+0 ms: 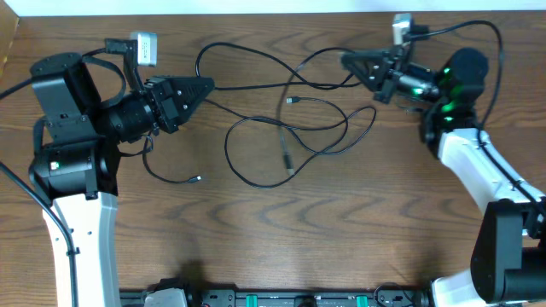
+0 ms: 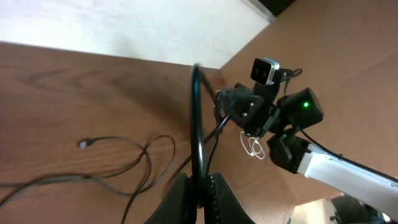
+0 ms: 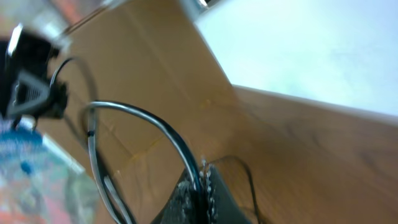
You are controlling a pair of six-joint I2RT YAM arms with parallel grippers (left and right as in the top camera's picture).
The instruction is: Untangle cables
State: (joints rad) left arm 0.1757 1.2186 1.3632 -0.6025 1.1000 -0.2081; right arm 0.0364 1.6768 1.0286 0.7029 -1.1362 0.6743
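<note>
Nearest, a loose plug lies on the table at the near left of the tangle, its thin cord trailing back toward the left arm. Just beyond it the cables sprawl over the middle of the table in overlapping dark loops, with one more plug end lying free among them and another hanging from the lifted cable. From above I cannot tell which strand belongs to which cord.

Farther back, the left gripper sits at the left end of the tangle, its fingers pressed together on a black strand. Its wrist view shows that strand rising from between them. At the far right the right gripper points left, likewise pinching a dark strand that arcs up out of its fingers in its own blurred view.

The step in hand looks like the pull-apart: each gripper has hold of a strand, and the crossings between them are not yet cleared. The next move calls for drawing the grippers apart, left and right, with some lift so the loops slide instead of dragging. The far-middle crossing needs watching, since a hard pull there could cinch it into a knot.
</note>
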